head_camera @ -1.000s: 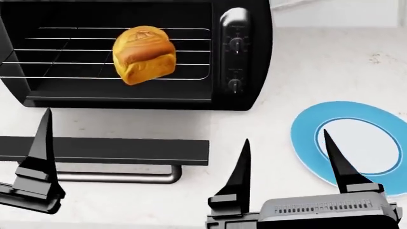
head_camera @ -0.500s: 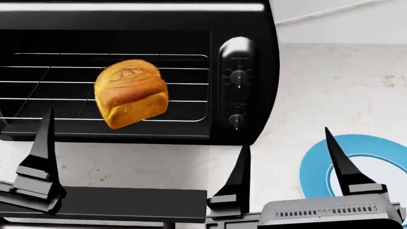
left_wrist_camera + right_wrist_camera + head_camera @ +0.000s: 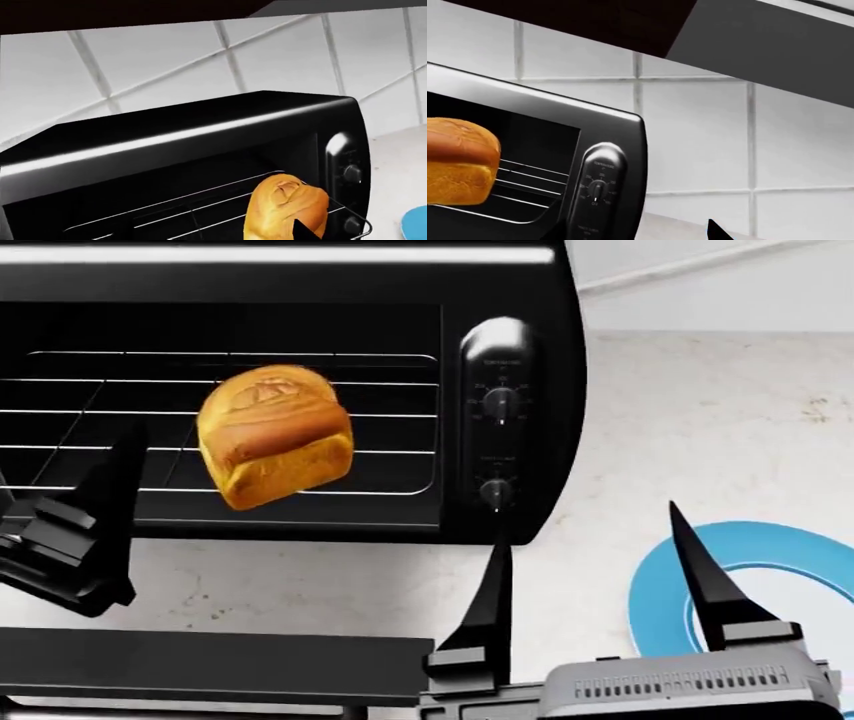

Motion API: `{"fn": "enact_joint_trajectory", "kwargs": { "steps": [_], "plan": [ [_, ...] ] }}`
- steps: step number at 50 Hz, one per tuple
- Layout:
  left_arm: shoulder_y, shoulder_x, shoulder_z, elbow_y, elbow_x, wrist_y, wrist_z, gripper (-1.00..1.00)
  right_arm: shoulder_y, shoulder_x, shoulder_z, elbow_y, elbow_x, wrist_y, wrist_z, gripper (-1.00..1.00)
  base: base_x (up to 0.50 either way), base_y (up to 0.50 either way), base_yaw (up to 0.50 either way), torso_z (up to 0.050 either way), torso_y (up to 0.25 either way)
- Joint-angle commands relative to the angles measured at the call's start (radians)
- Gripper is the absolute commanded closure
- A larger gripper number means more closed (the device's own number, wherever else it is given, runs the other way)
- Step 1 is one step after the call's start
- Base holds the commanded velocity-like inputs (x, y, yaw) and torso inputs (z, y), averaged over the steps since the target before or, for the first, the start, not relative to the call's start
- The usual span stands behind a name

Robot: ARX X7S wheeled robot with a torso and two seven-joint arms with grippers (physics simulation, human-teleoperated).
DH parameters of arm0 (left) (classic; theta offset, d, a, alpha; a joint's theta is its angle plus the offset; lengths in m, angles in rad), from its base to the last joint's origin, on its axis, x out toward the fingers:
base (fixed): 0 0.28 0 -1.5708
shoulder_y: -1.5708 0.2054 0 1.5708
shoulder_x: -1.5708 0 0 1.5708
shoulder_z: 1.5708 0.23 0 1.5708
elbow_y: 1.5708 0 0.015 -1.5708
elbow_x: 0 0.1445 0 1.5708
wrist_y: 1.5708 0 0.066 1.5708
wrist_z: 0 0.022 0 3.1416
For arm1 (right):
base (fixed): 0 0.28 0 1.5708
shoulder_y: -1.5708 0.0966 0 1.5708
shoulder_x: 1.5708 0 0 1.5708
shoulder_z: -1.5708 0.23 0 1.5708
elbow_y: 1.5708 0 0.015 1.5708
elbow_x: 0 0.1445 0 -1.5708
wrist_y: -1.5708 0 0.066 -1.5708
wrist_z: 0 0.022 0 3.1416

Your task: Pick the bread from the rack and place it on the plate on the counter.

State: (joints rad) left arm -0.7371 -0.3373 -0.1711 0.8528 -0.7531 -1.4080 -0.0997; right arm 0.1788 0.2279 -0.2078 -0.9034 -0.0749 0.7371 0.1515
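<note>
The bread (image 3: 274, 435) sits on the wire rack (image 3: 394, 430) inside the black toaster oven (image 3: 514, 300). It also shows in the left wrist view (image 3: 283, 207) and the right wrist view (image 3: 457, 160). My left gripper (image 3: 40, 490) is open and empty at the oven mouth, with one finger (image 3: 118, 475) just left of the bread and the other out of frame. My right gripper (image 3: 594, 585) is open and empty over the counter (image 3: 707, 420), between the oven and the plate (image 3: 661, 595).
The oven door (image 3: 214, 665) hangs open, flat, in front of the oven and below my left gripper. The oven's control knobs (image 3: 498, 405) are right of the rack. A tiled wall (image 3: 694, 135) stands behind the oven.
The head view moved closer to the oven a second ago. Since then my left gripper has risen and tilted toward the rack, left of the bread. My right gripper shifted slightly left.
</note>
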Motion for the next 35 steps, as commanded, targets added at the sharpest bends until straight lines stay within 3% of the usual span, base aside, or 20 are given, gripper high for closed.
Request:
{"fn": "enact_joint_trajectory", "kwargs": {
  "steps": [1,9,21,35],
  "plan": [
    [-0.123,-0.065,-0.14,-0.089,-0.465,-0.158,-0.161,-1.0,0.01,-0.002,-0.006,0.007,0.008,-0.004,0.004,-1.0,0.0,0.0,0.0,0.0,0.0],
    [-0.178,-0.112,-0.089,-0.158,-0.652,-0.141,-0.307,-1.0,0.016,-0.001,-0.016,0.007,0.008,0.0,0.008,-1.0,0.0,0.0,0.0,0.0,0.0],
    [-0.234,-0.167,0.117,-0.251,-0.467,-0.051,-0.19,-1.0,0.002,0.001,-0.018,0.009,0.019,-0.017,0.014,-1.0,0.0,0.0,0.0,0.0,0.0],
    [-0.263,-0.165,0.202,-0.313,-0.464,-0.024,-0.134,-1.0,0.007,0.005,-0.017,-0.001,0.026,-0.007,0.019,-1.0,0.0,0.0,0.0,0.0,0.0]
  ]
}}
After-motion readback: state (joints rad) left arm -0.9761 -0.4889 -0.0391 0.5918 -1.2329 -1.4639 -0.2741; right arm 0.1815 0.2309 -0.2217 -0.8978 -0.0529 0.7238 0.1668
